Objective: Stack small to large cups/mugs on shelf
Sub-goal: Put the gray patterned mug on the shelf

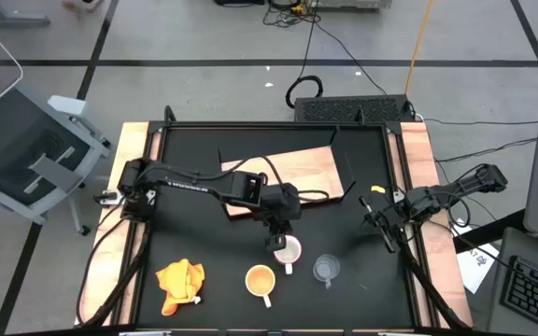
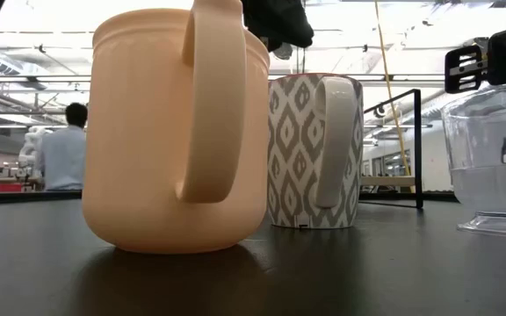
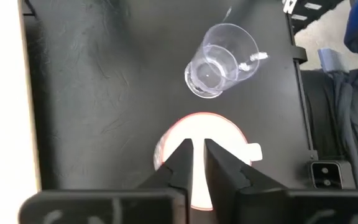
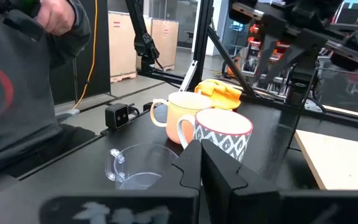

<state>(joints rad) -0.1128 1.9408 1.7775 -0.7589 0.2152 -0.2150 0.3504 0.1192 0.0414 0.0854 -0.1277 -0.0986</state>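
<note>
Three cups stand on their bases on the black tabletop near its near edge. The white cup (image 1: 288,250) (image 3: 229,134) has a grey pattern on its outside (image 2: 310,149). The yellow-orange cup (image 1: 261,280) (image 2: 174,132) stands left of it and the clear glass cup (image 1: 326,269) (image 3: 219,59) to its right. My left gripper (image 1: 278,231) (image 3: 197,149) points down over the white cup's mouth with a narrow gap between its fingers; in the low view it is clear of the rim. My right gripper (image 1: 378,222) (image 4: 201,149) waits, shut, at the table's right. The wooden shelf board (image 1: 283,177) lies flat behind the cups.
An orange-yellow cloth (image 1: 180,283) lies crumpled near the table's near left corner. A black frame post (image 2: 420,149) stands beyond the cups. A person in a grey top (image 4: 17,93) is close to the table's near side, and another person (image 2: 64,149) stands far off in the room.
</note>
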